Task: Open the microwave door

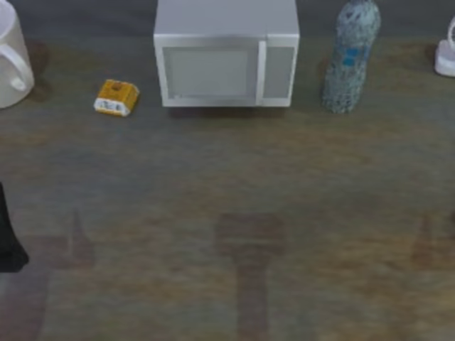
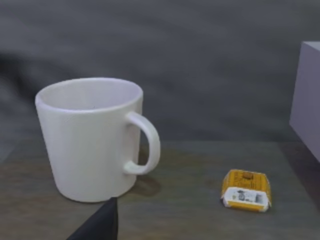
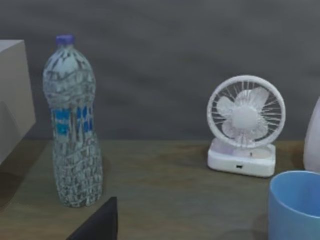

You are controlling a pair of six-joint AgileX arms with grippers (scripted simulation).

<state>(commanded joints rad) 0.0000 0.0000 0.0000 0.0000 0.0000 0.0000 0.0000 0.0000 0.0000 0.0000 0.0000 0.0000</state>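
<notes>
Dark, streaky wood-toned table point(image 1: 227, 213) fills the view from above. At its far edge, near the middle, stands the microwave point(image 1: 226, 53), and the microwave door point(image 1: 211, 73) lies flat against the front, closed, with its white handle strip beside the grey control panel point(image 1: 279, 72). Left of it lies a small yellow packet point(image 1: 116, 97), and a white mug point(image 1: 13, 60) sits at the far left. A water bottle point(image 1: 350, 57) stands right of the microwave. My left arm shows only as a dark shape at the left edge, well apart from the microwave. From my left wrist I see the mug, the packet and a corner of the microwave, plus one dark fingertip point(image 2: 100, 225); I cannot tell whether that gripper is parted or closed. From my right wrist I see the bottle, a small white fan point(image 3: 245, 127), a blue cup point(image 3: 295, 205) and another dark fingertip point(image 3: 100, 222); again I cannot tell.
</notes>
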